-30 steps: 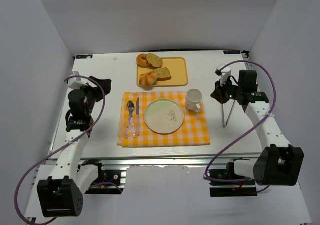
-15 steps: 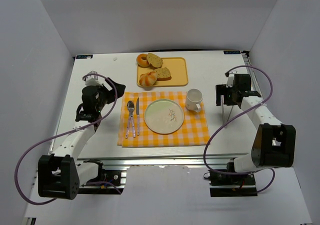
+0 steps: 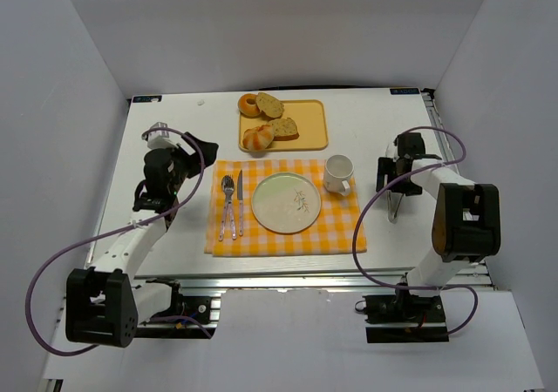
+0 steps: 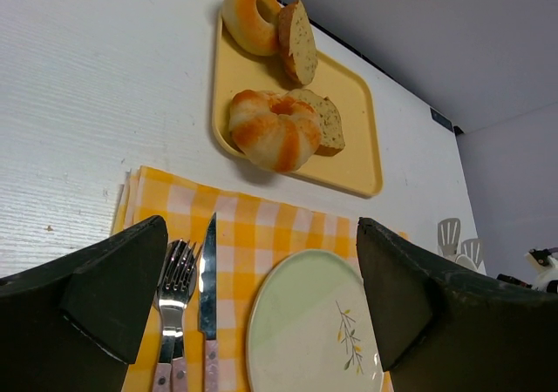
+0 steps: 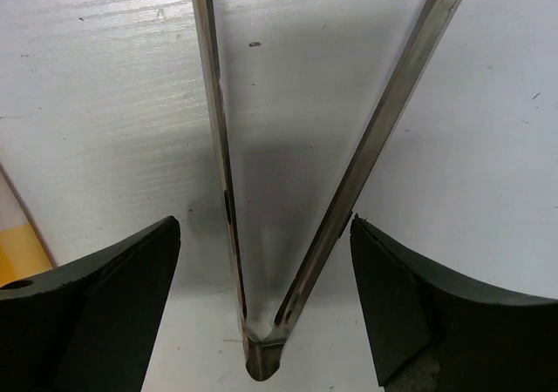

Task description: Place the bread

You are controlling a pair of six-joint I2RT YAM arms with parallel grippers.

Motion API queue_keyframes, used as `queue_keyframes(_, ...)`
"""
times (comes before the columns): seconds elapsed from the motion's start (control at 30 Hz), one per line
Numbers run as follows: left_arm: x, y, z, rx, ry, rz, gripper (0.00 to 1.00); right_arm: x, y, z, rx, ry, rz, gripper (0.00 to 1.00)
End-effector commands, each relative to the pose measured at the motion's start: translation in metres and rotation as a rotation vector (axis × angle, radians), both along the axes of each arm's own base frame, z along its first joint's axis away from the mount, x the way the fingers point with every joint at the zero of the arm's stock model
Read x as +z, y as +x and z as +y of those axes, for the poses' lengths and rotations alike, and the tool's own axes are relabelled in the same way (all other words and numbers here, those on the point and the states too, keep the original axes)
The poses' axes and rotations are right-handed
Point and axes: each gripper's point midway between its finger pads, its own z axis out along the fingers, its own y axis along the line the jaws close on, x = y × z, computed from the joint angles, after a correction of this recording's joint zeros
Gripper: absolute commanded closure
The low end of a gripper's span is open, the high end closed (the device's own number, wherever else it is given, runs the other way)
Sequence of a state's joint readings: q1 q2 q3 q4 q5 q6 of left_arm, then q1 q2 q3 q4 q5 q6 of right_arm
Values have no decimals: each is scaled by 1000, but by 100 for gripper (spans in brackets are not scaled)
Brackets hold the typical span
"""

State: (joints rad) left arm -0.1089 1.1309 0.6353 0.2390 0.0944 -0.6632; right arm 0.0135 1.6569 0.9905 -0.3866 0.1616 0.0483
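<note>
The bread point(image 3: 258, 137) is a small round golden bun on the front left of the yellow tray point(image 3: 309, 124). The left wrist view shows the bread point(image 4: 275, 131) ahead, beyond the placemat. My left gripper point(image 3: 202, 152) hovers at the placemat's left edge, well short of the bun. It point(image 4: 261, 300) is open, with nothing between its fingers. My right gripper point(image 3: 392, 172) is low over metal tongs point(image 3: 393, 207) on the table right of the cup. In the right wrist view it point(image 5: 266, 300) is open, and the tongs point(image 5: 261, 357) lie between the fingers with gaps on both sides.
A ring-shaped bread point(image 3: 249, 104) and two seeded slices point(image 3: 270, 105) share the tray. On the yellow checked placemat point(image 3: 340, 235) sit a pale green plate point(image 3: 286, 202), a fork and spoon point(image 3: 227, 202), a knife point(image 3: 238, 202) and a white cup point(image 3: 338, 173).
The left arm swung right toward the placemat, then held still. The right arm folded in and brought its gripper down over the tongs.
</note>
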Motion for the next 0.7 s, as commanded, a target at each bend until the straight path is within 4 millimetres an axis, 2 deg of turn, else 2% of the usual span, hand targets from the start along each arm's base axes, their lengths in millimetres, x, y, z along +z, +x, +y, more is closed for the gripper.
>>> queue_keyframes(0.0, 20, -2, 3, 25, -7, -51, 2, 2, 9, -8, -87, 31, -24, 17)
queue_keyframes(0.27, 24, -9, 6, 32, 4, -46, 2, -24, -1, -13, -170, 105, 40, 26)
queue_keyframes(0.5, 24, -16, 7, 40, -12, -50, 2, -39, -2, -10, -154, 131, 35, 36)
queue_keyframes(0.67, 29, -21, 9, 45, 1, -62, 2, -45, -8, -7, -107, 145, 46, 67)
